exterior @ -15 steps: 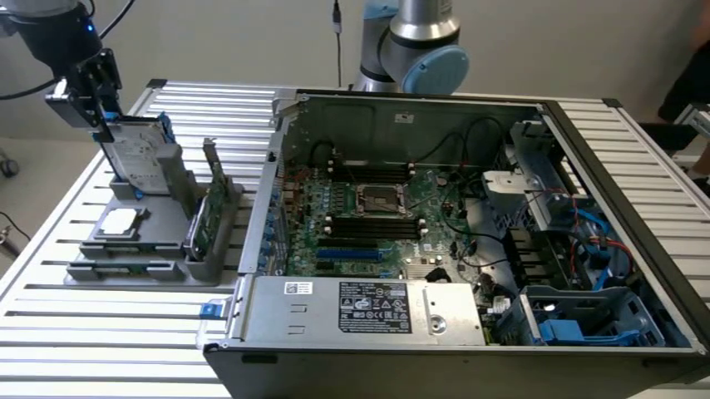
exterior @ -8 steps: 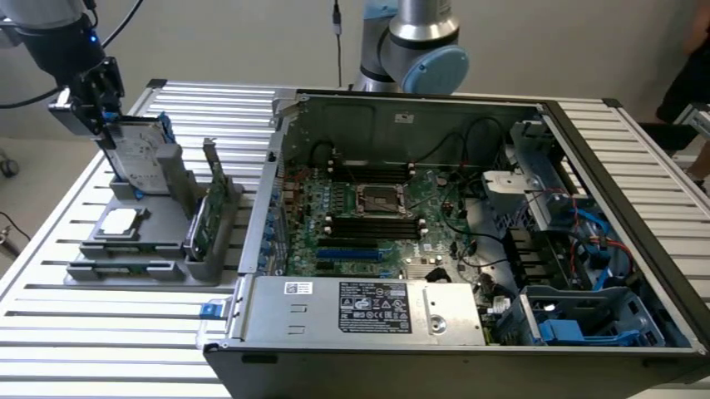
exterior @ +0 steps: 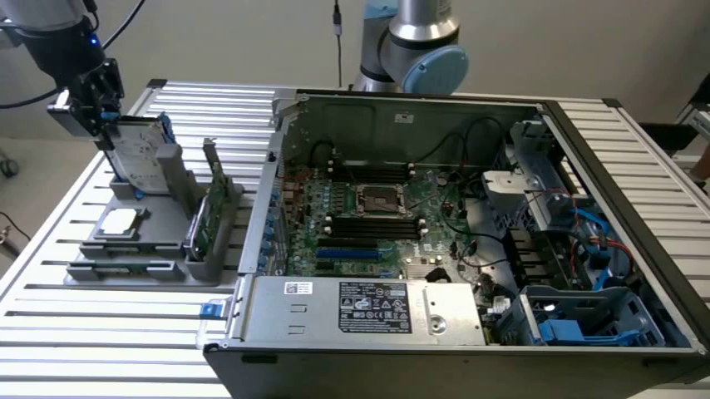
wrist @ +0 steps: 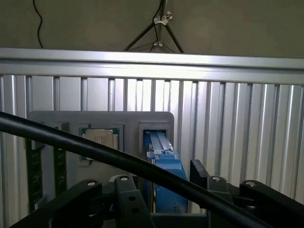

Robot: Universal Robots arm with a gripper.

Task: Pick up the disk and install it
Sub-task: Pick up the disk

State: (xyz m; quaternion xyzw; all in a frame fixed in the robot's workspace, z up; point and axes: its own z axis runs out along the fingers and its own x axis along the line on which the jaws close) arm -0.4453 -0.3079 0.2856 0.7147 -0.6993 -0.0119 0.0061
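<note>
1. Exterior view: the fingers (exterior: pixel 102 93) hang over the far end of a grey holder (exterior: pixel 155 218) at the exterior view's left, right at the top edge of the disk (exterior: pixel 138 156).
2. The disk stands upright in a slot of that holder. Its silver face and white label are turned toward the camera, and its blue carrier runs along the edge toward the exterior view's right.
3. The fingers are apart, one on each side of the disk's upper edge. In the wrist view the disk's blue carrier (wrist: pixel 164 164) sits between the black fingers (wrist: pixel 202 173). Whether either one touches it I cannot tell.
4. On the middle of the holder lies a small square silver chip (exterior: pixel 120 221). A thin green circuit card (exterior: pixel 211 208) stands on edge in the slot nearest the computer case (exterior: pixel 421 112).
5. The computer case lies with its side off on the slatted metal counter (exterior: pixel 66 332), just beside the holder toward the exterior view's right. Inside it are the motherboard (exterior: pixel 367 212) and, along the near edge, a silver power supply (exterior: pixel 367 306).
6. The arm (exterior: pixel 416 50) rises behind the case.
7. In the wrist view a black cable (wrist: pixel 118 159) crosses in front of the holder and the chip.
</note>
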